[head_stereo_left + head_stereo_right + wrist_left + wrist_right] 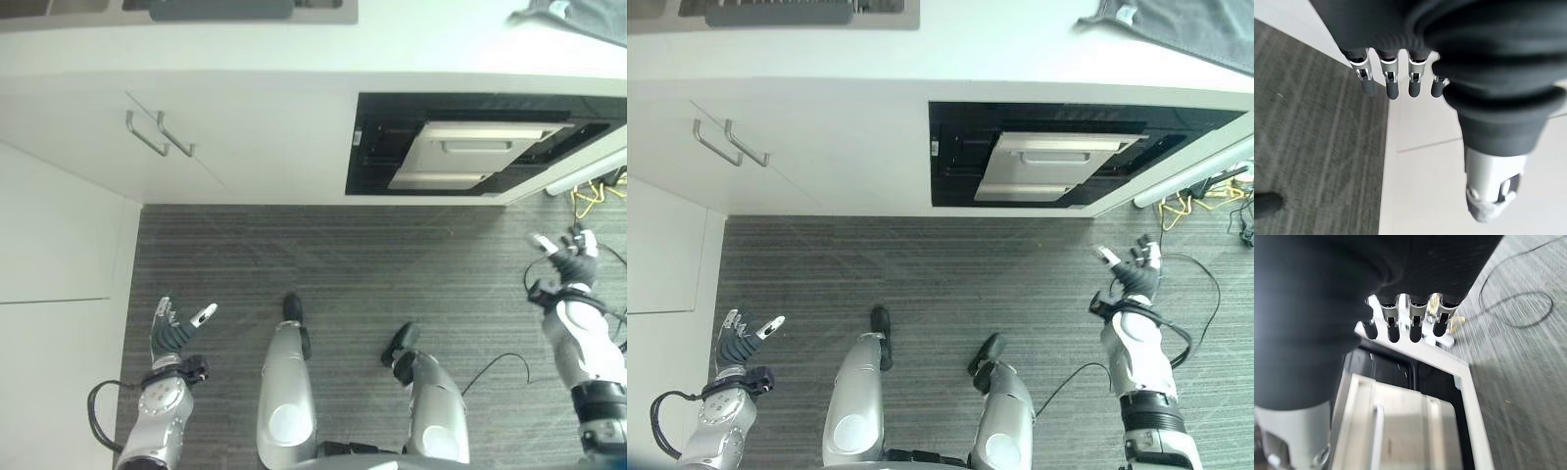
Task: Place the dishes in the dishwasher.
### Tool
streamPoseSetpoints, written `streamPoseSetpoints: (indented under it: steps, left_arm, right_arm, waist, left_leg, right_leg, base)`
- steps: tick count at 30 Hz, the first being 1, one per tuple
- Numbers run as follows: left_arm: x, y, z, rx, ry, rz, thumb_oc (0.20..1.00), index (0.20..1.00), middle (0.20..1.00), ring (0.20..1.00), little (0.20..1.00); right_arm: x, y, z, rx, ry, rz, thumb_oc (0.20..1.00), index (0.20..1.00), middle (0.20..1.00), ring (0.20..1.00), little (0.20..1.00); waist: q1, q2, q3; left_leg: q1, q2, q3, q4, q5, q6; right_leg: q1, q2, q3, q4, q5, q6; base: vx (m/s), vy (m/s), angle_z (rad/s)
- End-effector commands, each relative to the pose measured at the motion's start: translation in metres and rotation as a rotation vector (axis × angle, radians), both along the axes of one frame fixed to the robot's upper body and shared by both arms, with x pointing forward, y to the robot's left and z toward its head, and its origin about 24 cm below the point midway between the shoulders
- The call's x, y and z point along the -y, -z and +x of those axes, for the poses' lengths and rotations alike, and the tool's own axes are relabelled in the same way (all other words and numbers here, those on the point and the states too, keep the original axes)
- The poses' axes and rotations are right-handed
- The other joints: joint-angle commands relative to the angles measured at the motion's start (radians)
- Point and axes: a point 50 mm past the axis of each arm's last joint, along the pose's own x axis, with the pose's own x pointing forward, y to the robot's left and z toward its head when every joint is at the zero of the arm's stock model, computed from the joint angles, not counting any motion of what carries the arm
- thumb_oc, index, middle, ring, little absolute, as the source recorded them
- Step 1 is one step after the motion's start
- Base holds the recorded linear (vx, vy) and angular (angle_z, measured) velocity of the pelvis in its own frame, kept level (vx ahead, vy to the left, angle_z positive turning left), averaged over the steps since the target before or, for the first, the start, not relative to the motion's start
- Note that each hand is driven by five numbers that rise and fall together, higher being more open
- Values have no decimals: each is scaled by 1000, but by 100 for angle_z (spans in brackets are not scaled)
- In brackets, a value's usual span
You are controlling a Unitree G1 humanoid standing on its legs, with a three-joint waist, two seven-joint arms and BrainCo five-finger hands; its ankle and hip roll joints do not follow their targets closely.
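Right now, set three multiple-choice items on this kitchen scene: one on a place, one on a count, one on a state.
1. Where is the dishwasher?
A. under the counter
B. on the floor's middle
C. on the counter

2. How many handles show on the cupboard doors?
A. one
B. two
C. four

3. How are the left hand and right hand?
A. both open, holding nothing
B. both clutching plates
C. right one grasping a cup

Answers: 1 A, its dark opening sits below the white top. 2 B, a pair side by side. 3 A, fingers straight, nothing between them.

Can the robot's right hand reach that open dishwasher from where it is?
Probably yes. The right hand hangs open over bare floor, just in front of the open dishwasher, with nothing between them. It holds no dish, though.
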Motion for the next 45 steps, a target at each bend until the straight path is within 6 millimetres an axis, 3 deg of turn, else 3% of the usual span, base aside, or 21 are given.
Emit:
streamPoseSetpoints:
  steps: [1, 2, 4, 6, 9, 12, 15, 18, 20, 22, 23, 29, 35, 45]
  left_arm:
    - [-1, 2, -12, -10, 112, 40, 1000, 1000, 1000, 1000, 1000]
    - [2, 6, -10, -11, 133, 7, 1000, 1000, 1000, 1000, 1000]
    - [5, 11, -6, -40, 164, -13, 1000, 1000, 1000, 1000, 1000]
    - [8, 18, -3, -82, 192, -19, 1000, 1000, 1000, 1000, 1000]
    - [11, 29, 5, -154, 202, -70, 1000, 1000, 1000, 1000, 1000]
    - [17, 59, -9, -308, 217, -219, 1000, 1000, 1000, 1000, 1000]
    - [26, 91, -40, -483, 188, -377, 1000, 1000, 1000, 1000, 1000]
    - [33, 102, -52, -541, 170, -475, 1000, 1000, 1000, 1000, 1000]
    - [40, 108, -58, -581, 165, -528, 1000, 1000, 1000, 1000, 1000]
    - [50, 113, -58, -614, 179, -584, 1000, 1000, 1000, 1000, 1000]
    - [53, 114, -59, -629, 182, -603, 1000, 1000, 1000, 1000, 1000]
    - [57, 118, -63, -647, 122, -628, 1000, 1000, 1000, 1000, 1000]
    - [54, 118, -66, -621, 99, -620, 1000, 1000, 1000, 1000, 1000]
    - [46, 121, -83, -669, 109, -592, 1000, 1000, 1000, 1000, 1000]
  right_arm:
    - [7, -10, 5, 48, -141, 0, 1000, 1000, 1000, 1000, 1000]
    - [-2, 7, 1, -13, -231, 40, 1000, 1000, 1000, 1000, 1000]
    - [-13, 35, -8, -90, -318, 120, 1000, 1000, 1000, 1000, 1000]
    - [-20, 53, -13, -141, -354, 182, 1000, 1000, 1000, 1000, 1000]
    - [-36, 86, -35, -236, -406, 259, 1000, 1000, 1000, 1000, 1000]
    - [-42, 121, -67, -335, -422, 388, 1000, 1000, 1000, 1000, 1000]
    - [-45, 161, -109, -535, -389, 555, 1000, 1000, 1000, 1000, 1000]
    - [-50, 177, -131, -679, -403, 637, 1000, 1000, 1000, 1000, 1000]
    - [-51, 182, -139, -723, -378, 644, 1000, 1000, 1000, 1000, 1000]
    - [-47, 184, -143, -741, -306, 655, 1000, 1000, 1000, 1000, 1000]
    - [-45, 185, -143, -747, -293, 655, 1000, 1000, 1000, 1000, 1000]
    - [-58, 190, -146, -835, -357, 629, 1000, 1000, 1000, 1000, 1000]
    - [-68, 196, -154, -914, -415, 612, 1000, 1000, 1000, 1000, 1000]
    - [-63, 196, -157, -908, -358, 626, 1000, 1000, 1000, 1000, 1000]
  waist:
    - [7, -14, -82]
    - [0, -16, -99]
    - [-17, -10, -124]
    - [-38, -1, -142]
    - [-93, 5, -178]
    - [-125, 7, -228]
    - [-132, 0, -288]
    - [-130, 2, -312]
    - [-135, 1, -321]
    - [-164, 12, -335]
    - [-171, 16, -343]
    - [-179, 29, -409]
    - [-171, 29, -441]
    - [-169, 29, -457]
  left_leg:
    - [78, -14, 9, -150, 28, -45]
    - [118, -35, 16, -206, 37, -33]
    - [165, -47, 21, -268, 47, -18]
    - [214, -62, 11, -316, 50, -5]
    - [267, -86, -28, -368, 59, 7]
    - [322, -92, -57, -411, 62, 5]
    - [382, -64, -60, -431, 78, -34]
    - [390, -34, -64, -411, 93, -66]
    - [367, -39, -49, -341, 72, -68]
    - [377, -22, 71, -336, 81, -73]
    - [388, -15, 84, -348, 83, -70]
    - [517, -27, 71, -472, 88, -60]
    - [541, -40, 56, -472, 66, -51]
    - [548, -33, 52, -472, 64, -49]
  right_leg:
    - [144, -72, 134, -60, -19, 95]
    - [147, -81, 147, -48, 20, 103]
    - [133, -74, 179, 4, 33, 106]
    - [123, -34, 210, 2, 20, 105]
    - [112, 60, 278, -107, -8, 98]
    - [145, 104, 336, -193, -6, 94]
    - [242, 134, 332, -289, -8, 63]
    - [298, 156, 322, -329, -15, 38]
    - [319, 151, 295, -332, -21, 30]
    - [339, 144, 235, -332, -27, 33]
    - [343, 141, 226, -332, -28, 34]
    - [386, 136, 224, -330, -31, 47]
    - [405, 127, 228, -330, -31, 59]
    - [408, 132, 240, -332, -31, 63]
  base:
    - [152, 254, -5]
    - [132, 184, 2]
    - [141, 159, 9]
    - [153, 47, 1]
    - [168, -124, 12]
    - [183, -312, 59]
    - [141, -327, 60]
    - [20, -238, 5]
    - [-49, -108, 0]
    - [-57, 41, 52]
    - [13, 141, 107]
    - [73, 140, 25]
    - [45, 40, -2]
    - [4, 1, 1]
